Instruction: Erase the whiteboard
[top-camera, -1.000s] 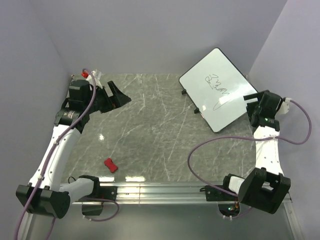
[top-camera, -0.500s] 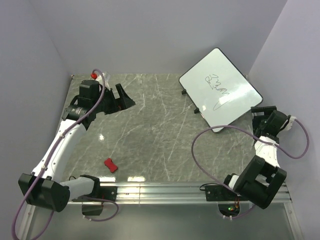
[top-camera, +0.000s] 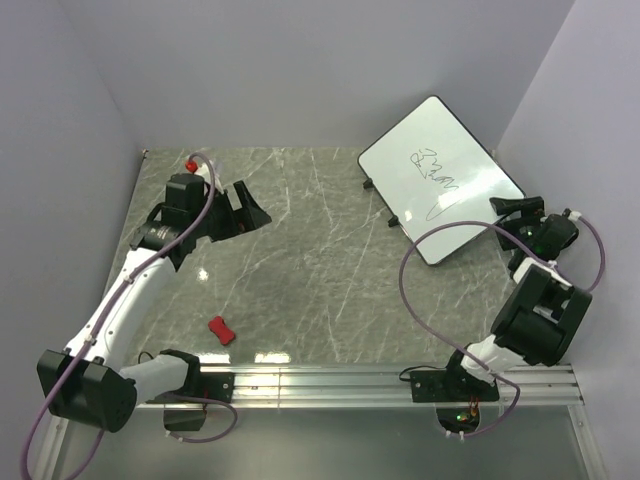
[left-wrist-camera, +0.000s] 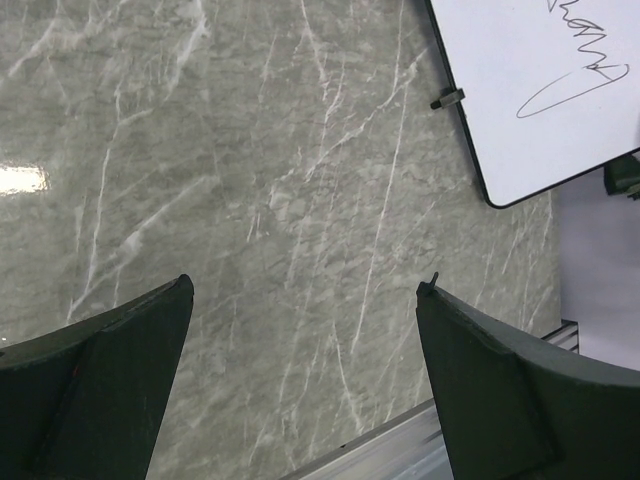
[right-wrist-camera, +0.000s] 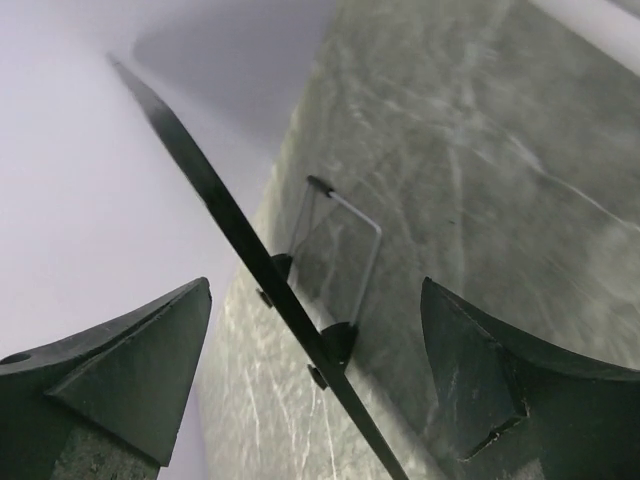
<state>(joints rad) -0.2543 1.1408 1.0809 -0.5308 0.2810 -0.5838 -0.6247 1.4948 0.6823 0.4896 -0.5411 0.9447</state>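
The whiteboard sits at the far right corner of the bench, turned at an angle, with black scribbles on its face. The right tool is at the board's near right edge, jaws wide apart. In the wrist view the thin black rim runs between them, apparently untouched, though blur leaves that unsure. The left tool hangs over the far left of the bench, jaws apart and empty. A red eraser lies toward the near left.
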